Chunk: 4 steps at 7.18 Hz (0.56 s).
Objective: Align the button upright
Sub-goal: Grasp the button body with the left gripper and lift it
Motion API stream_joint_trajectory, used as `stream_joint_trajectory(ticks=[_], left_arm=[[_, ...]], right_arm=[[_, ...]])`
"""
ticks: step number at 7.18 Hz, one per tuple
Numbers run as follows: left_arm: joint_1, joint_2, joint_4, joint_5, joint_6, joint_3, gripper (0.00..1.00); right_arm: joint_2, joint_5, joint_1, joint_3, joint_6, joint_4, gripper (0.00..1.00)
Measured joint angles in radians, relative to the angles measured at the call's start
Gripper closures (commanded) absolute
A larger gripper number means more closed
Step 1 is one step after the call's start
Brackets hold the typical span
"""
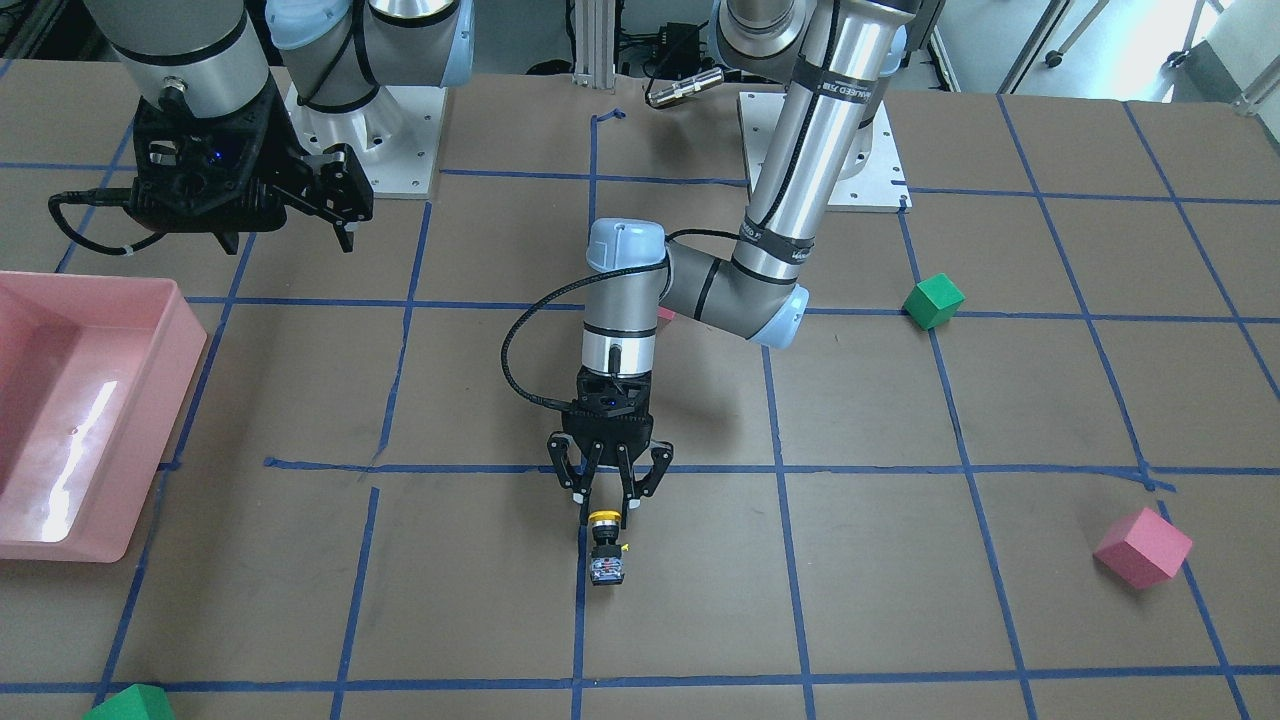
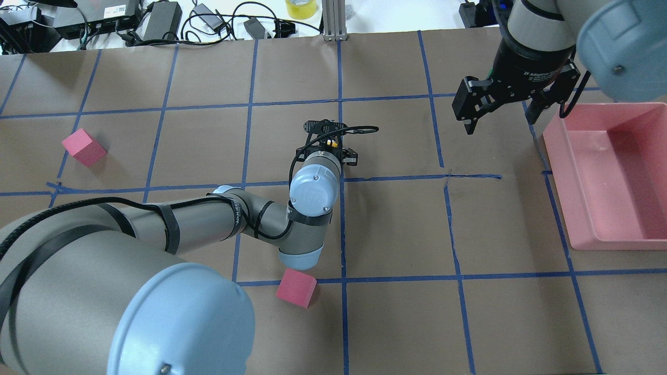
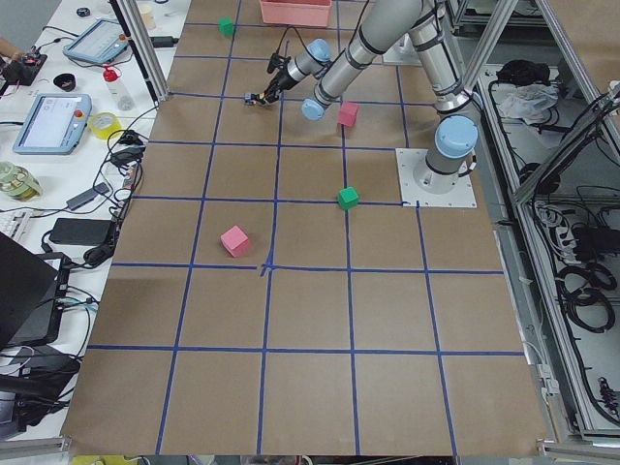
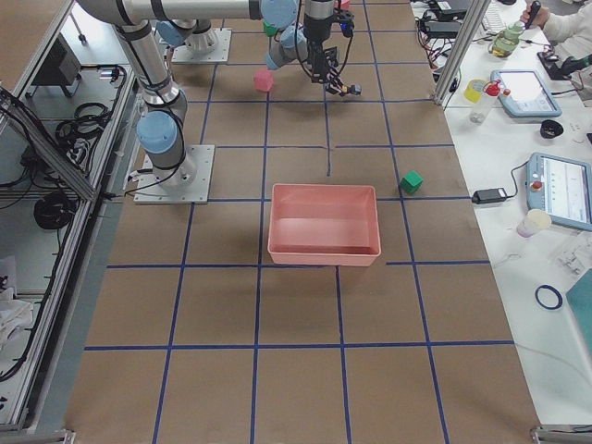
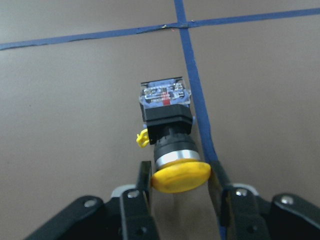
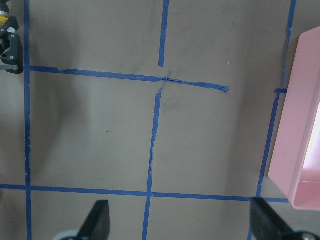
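Observation:
The button (image 1: 606, 552) lies on its side on the brown table, yellow cap pointing toward the robot and grey-white block base pointing away. In the left wrist view the button (image 5: 167, 125) has its cap between my two fingertips. My left gripper (image 1: 605, 503) points down at the table's middle, its jaws closed to the cap's width, and the pads (image 5: 144, 182) touch or nearly touch the cap. My right gripper (image 1: 288, 238) hangs open and empty above the table near the pink bin, far from the button.
A pink bin (image 1: 150, 400) stands by the right arm. A pink cube (image 1: 1143, 547) and a green cube (image 1: 933, 300) lie on the left arm's side. Another pink cube (image 2: 296, 287) sits under the left elbow. A green cube (image 1: 130, 703) lies at the far edge.

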Motion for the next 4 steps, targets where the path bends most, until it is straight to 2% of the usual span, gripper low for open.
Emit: stream_joint_trajectory(ticks=[1, 2, 4], left_arm=[[0.010, 0.033, -0.077, -0.002, 0.000, 0.025, 1.00], [0.019, 0.076, -0.205, -0.005, -0.008, 0.061, 1.00], [0.046, 0.179, -0.526, -0.087, -0.072, 0.142, 1.00]], right_arm=[[0.000, 0.001, 0.000, 0.000, -0.003, -0.001, 0.00], [0.000, 0.001, 0.000, 0.000, -0.004, -0.001, 0.00], [0.000, 0.000, 0.000, 0.000, -0.004, -0.001, 0.00]])
